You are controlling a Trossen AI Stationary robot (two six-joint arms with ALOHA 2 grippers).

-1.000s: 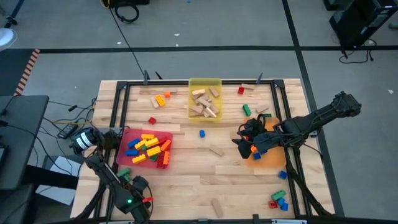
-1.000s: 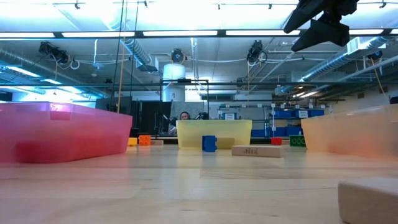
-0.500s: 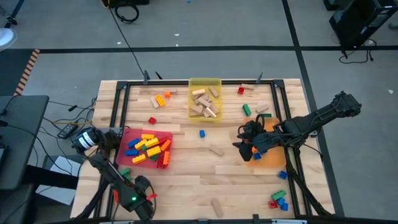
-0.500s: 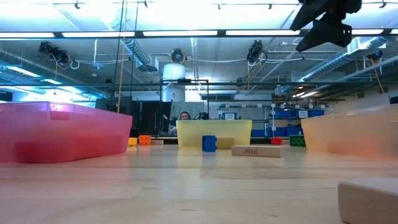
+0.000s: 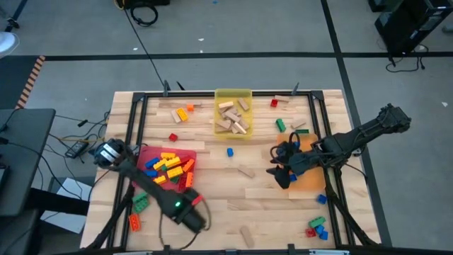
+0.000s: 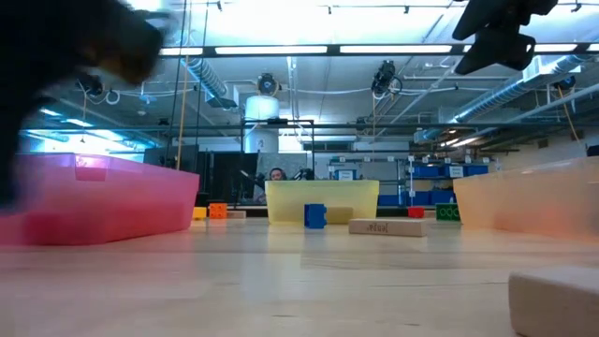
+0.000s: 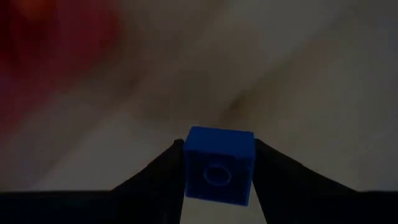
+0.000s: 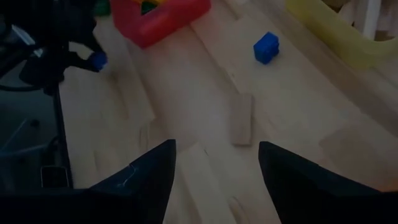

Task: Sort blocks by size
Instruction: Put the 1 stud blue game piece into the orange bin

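While your left gripper point(image 7: 219, 163) pinches a small blue brick point(image 7: 219, 163) above the wooden table point(image 5: 219, 195) near the red tray point(image 5: 185, 154), your right gripper point(image 8: 216, 163) hangs open beside the orange tray point(image 5: 311, 180). Ceiling lights and ducts fill the workshop behind.

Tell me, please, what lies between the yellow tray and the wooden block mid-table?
In the high view, one small blue brick lies between the yellow tray and the wooden block; otherwise bare wood.
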